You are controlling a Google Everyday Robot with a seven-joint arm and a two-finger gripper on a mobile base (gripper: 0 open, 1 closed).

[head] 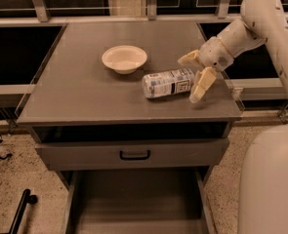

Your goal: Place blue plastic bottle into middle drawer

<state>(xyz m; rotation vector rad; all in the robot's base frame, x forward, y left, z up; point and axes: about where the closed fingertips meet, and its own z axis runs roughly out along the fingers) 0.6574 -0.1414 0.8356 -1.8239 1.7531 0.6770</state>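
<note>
The blue plastic bottle [167,83] lies on its side on the cabinet top [75,91], to the right of the middle, with its long axis running left to right. My gripper [188,79] is open at the bottle's right end, with one finger behind it and one finger [201,86] in front. The fingers are not closed on the bottle. The middle drawer [133,199] is pulled out below, showing a bare flat floor and low side walls.
A cream bowl [124,58] stands on the cabinet top, left of and behind the bottle. A grey drawer front with a black handle [134,155] sits above the open drawer. My white arm [270,23] comes in from the right. A rounded white body part [270,184] fills the lower right.
</note>
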